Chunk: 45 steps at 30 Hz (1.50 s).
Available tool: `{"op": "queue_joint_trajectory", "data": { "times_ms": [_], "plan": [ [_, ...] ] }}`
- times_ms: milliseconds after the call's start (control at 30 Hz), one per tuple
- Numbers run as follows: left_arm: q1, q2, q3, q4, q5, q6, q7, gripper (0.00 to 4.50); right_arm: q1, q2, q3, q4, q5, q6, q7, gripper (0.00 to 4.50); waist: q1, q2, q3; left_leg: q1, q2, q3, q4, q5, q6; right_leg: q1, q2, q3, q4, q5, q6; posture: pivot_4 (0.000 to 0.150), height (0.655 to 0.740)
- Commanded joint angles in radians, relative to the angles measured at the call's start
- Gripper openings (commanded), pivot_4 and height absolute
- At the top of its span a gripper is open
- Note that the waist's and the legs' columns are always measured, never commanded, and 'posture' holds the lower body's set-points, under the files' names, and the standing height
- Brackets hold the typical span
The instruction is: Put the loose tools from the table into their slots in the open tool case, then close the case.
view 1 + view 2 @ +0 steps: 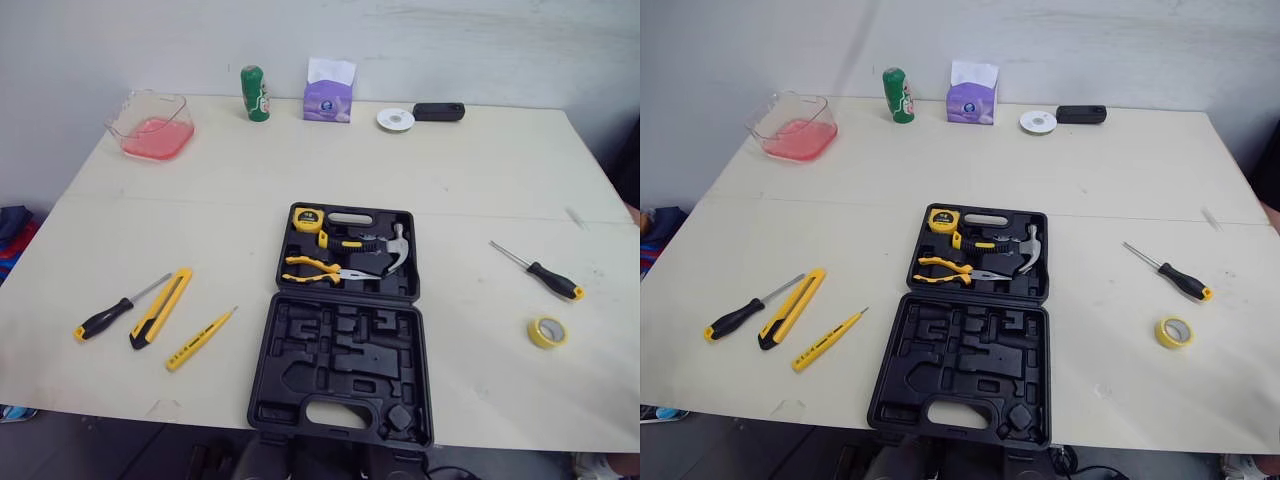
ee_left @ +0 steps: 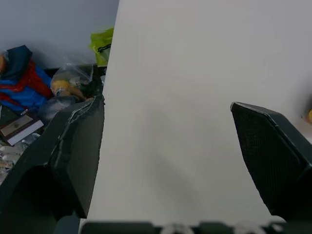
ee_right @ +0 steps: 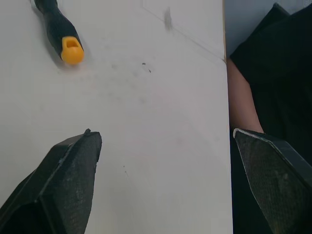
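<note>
The right gripper (image 3: 165, 132) hangs wide open and empty over the table's (image 1: 450, 170) right edge. The left gripper (image 2: 166, 102), equally open and empty, hangs over the left edge. The tool case (image 1: 340, 372) lies open at the middle of the near edge. The right-hand screwdriver (image 1: 540, 271) looks the readiest pick: it lies ahead of the right gripper, butt towards it, shaft slanting off towards the far edge. A tape roll (image 1: 547, 331) lies near it. The left-hand screwdriver (image 1: 105, 318), utility knife (image 1: 160, 307) and tester pen (image 1: 200, 339) lie near the left edge. A person's arm (image 3: 241, 102) is beside the right edge.
</note>
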Motion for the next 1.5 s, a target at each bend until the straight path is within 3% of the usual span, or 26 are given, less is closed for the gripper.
{"op": "queue_joint_trajectory", "data": {
  "times_ms": [33, 300, 567, 733, 900, 1000, 1267, 1500],
  "plan": [
    [-0.009, 0.028, -0.005, -0.015, -0.045, -0.015, -0.081, 4.35, -0.030, 0.036, 0.029, -0.165, 0.114, 0.073, 0.051, 4.50, -0.002, -0.001, 0.000, 0.000, 0.000, 0.000, 0.000, 0.000, 0.000, 0.000, 0.000, 0.000, 0.000, 0.000, 0.000, 0.150, 0.7400],
    [-0.022, 0.097, -0.133, -0.170, -0.035, 0.079, -0.246, 4.35, -0.206, 0.119, 0.242, -0.609, 0.330, 0.288, 0.113, 4.50, -0.004, 0.000, 0.000, -0.003, 0.001, -0.002, -0.001, 0.000, -0.001, -0.002, 0.000, -0.003, -0.001, 0.000, 0.000, 0.150, 0.7400],
    [-0.072, 0.203, -0.355, -0.292, 0.065, 0.167, -0.287, 4.35, -0.367, 0.126, 0.508, -1.007, 0.501, 0.523, 0.129, 4.50, 0.005, 0.001, 0.001, -0.008, 0.004, -0.002, -0.001, 0.001, 0.001, -0.007, 0.000, -0.013, -0.002, -0.001, -0.002, 0.150, 0.7400],
    [-0.156, 0.214, -0.472, -0.277, 0.132, 0.146, -0.265, 4.35, -0.431, 0.133, 0.577, -1.057, 0.502, 0.551, 0.174, 4.50, 0.006, 0.000, 0.000, -0.019, 0.004, -0.002, 0.002, 0.003, -0.003, -0.016, 0.000, -0.021, 0.000, 0.000, -0.002, 0.150, 0.7400],
    [-0.326, 0.142, -0.664, -0.309, 0.216, 0.160, -0.239, 4.35, -0.435, 0.175, 0.672, -1.110, 0.477, 0.552, 0.188, 4.50, 0.010, 0.000, 0.000, -0.021, 0.004, -0.002, 0.006, 0.003, -0.003, -0.017, 0.000, -0.027, 0.007, 0.000, -0.001, 0.150, 0.7400],
    [-0.393, 0.111, -0.705, -0.329, 0.218, 0.220, -0.227, 4.35, -0.416, 0.177, 0.681, -1.106, 0.444, 0.541, 0.198, 4.50, 0.010, 0.000, 0.001, -0.022, 0.004, -0.002, 0.011, 0.003, -0.002, -0.017, 0.000, -0.030, 0.009, 0.000, -0.001, 0.150, 0.7400],
    [-0.367, 0.111, -0.743, -0.385, 0.234, 0.287, -0.232, 4.35, -0.401, 0.178, 0.646, -1.103, 0.434, 0.544, 0.184, 4.50, 0.004, -0.003, 0.001, -0.020, 0.007, 0.002, 0.018, 0.001, -0.001, -0.017, 0.000, -0.028, 0.014, 0.000, -0.001, 0.150, 0.7400],
    [-0.225, 0.141, -0.635, -0.419, 0.198, 0.295, -0.221, 4.35, -0.396, 0.167, 0.622, -1.101, 0.425, 0.555, 0.170, 4.50, 0.002, -0.003, 0.001, -0.018, 0.009, 0.002, 0.017, 0.000, 0.002, -0.019, 0.000, -0.025, 0.014, 0.001, -0.005, 0.150, 0.7400]
  ]
}}
